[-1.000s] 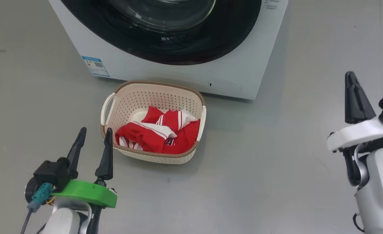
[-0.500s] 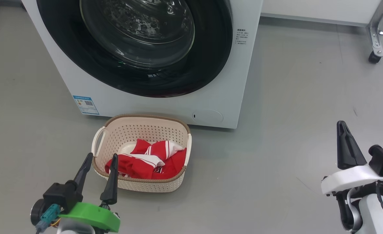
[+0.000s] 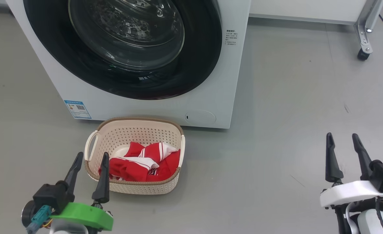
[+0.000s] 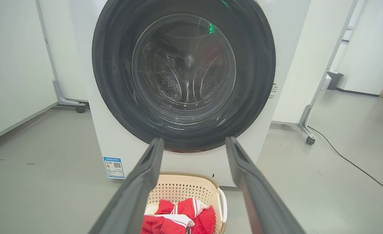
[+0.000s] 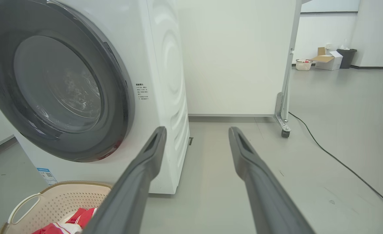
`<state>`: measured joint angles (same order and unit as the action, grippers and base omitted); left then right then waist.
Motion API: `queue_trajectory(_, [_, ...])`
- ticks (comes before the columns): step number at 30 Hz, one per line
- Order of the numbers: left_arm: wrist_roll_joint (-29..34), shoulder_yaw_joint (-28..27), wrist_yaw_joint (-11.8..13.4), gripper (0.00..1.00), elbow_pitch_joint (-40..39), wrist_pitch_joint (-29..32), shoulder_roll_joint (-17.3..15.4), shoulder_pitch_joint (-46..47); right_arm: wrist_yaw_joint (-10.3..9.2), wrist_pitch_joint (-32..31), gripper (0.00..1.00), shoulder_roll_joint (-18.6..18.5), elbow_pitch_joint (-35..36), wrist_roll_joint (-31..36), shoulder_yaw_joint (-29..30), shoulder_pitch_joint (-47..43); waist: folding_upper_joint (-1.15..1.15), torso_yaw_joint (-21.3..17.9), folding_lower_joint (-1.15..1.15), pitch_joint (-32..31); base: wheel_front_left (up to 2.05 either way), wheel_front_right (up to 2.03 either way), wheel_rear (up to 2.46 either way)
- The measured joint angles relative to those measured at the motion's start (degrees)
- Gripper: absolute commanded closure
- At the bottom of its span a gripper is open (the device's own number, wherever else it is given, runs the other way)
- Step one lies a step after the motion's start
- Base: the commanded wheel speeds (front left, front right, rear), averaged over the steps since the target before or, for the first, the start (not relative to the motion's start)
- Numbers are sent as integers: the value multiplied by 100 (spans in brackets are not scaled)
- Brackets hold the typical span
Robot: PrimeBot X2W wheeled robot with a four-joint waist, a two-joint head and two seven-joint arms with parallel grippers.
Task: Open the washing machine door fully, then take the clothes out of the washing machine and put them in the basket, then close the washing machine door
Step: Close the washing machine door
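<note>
Door [image 3: 123, 48] looks shut and clothes [image 3: 139, 164] lie in basket [image 3: 136, 121], so only standby remains; left gripper [image 3: 92, 154] and right gripper [image 3: 341, 135] are spread, empty.

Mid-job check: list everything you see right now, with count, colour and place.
washing machine: one, white, on the grey floor ahead
washing machine door: one, black rim with clear glass, shut on the machine's front
sticker: one, blue, machine's lower left front
basket: one, cream with brown rim, on the floor before the machine
clothes: one heap, red and white, inside the basket
caster leg: one, grey metal, right of the machine
cable: one, black, on the floor by the caster leg
cardboard box: one, brown and white, far wall
bin: one, black, beside the box
left gripper: one, dark fingers, green mount, open, beside the basket
right gripper: one, dark fingers, white mount, open, lower right
</note>
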<state>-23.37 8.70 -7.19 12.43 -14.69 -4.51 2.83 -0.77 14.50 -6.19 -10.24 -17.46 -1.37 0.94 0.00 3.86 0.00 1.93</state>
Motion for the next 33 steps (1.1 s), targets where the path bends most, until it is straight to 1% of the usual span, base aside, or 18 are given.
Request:
queue_trajectory(3, [27, 8, 0, 0, -38, 0, 3, 1, -91, 0, 0, -9, 130, 48, 55, -80, 0, -16, 0, 10, 0, 0, 0])
queue_trajectory(7, [25, -107, 0, 0, -83, 0, 8, 2, -91, 0, 0, 5, 260, 55, 57, -203, 0, -54, 0, 35, 0, 0, 0])
queue_trajectory(14, [54, -85, 0, 0, -71, 0, 22, 2, -99, 0, 0, 36, 368, 91, 89, -382, 0, -89, 0, 52, 0, 0, 0])
queue_trajectory(24, [-192, 152, 0, 0, -232, 0, 51, 2, -97, 0, 0, 70, 539, 110, 64, -436, 0, -99, 0, 56, 0, 0, 0])
queue_trajectory(33, [-182, 218, 0, 0, -222, 0, 2, 2, -97, 0, 0, 89, 581, 143, 65, -506, 0, -105, 0, 54, 0, 0, 0])
